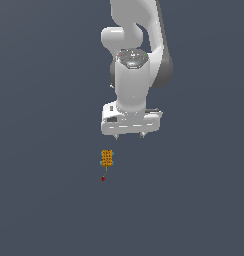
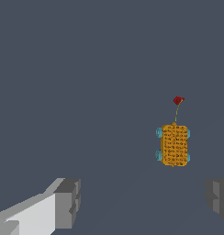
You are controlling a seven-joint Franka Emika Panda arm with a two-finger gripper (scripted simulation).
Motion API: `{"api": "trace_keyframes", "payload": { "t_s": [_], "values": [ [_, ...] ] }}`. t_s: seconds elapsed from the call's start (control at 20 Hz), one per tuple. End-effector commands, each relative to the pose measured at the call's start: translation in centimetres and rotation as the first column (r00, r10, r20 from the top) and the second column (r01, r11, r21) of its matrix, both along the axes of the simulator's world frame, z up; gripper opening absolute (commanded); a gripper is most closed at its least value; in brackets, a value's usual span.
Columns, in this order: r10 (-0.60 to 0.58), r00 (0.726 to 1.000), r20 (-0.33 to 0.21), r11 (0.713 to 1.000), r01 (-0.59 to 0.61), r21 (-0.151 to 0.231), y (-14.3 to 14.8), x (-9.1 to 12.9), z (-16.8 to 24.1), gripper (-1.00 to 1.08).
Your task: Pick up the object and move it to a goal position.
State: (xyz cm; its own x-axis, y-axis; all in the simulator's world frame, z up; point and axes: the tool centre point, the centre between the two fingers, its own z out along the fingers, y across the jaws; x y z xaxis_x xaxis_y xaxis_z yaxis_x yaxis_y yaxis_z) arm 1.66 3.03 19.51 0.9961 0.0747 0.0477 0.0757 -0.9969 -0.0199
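Spread wide and holding nothing, the gripper (image 1: pixel 129 135) hangs from the white arm (image 1: pixel 136 55) with its two fingertips pointing down; in the wrist view both grey pads (image 2: pixel 68 203) sit far apart with only bare surface between them. Taking the gripper as the landmark, the object (image 1: pixel 107 158) lies apart from it, offset toward the exterior view's left and nearer that camera, not yet between the jaws. It is a small orange block with a dotted grid, teal specks at its edges, and a thin stalk running away from the gripper to a red blob (image 1: pixel 103 178). In the wrist view the block (image 2: pixel 174 145) sits closer to one pad than the other, so the hand probably needs a sideways shift before descending. The wide spread seems sensible for so small a piece, leaving margin on either long edge. Around the block the dark ground (image 1: pixel 44 200) shows nothing else, so the approach looks free on every side; the stalk may be the one part worth keeping clear of the pads.
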Motion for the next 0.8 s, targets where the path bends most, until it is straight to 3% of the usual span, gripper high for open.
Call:
{"api": "trace_keyframes", "payload": {
  "t_s": [0.0, 0.45, 0.75],
  "values": [
    [0.0, 1.0, 0.0, 1.0, 0.0, 0.0, 0.0, 0.0, 0.0, 1.0],
    [0.057, 0.998, -0.012, 0.998, -0.057, 0.012, 2.0, -0.7, 0.4, 1.0],
    [0.054, 0.998, -0.012, 0.999, -0.053, 0.011, 1.7, -0.5, 0.1, 1.0]
  ]
}}
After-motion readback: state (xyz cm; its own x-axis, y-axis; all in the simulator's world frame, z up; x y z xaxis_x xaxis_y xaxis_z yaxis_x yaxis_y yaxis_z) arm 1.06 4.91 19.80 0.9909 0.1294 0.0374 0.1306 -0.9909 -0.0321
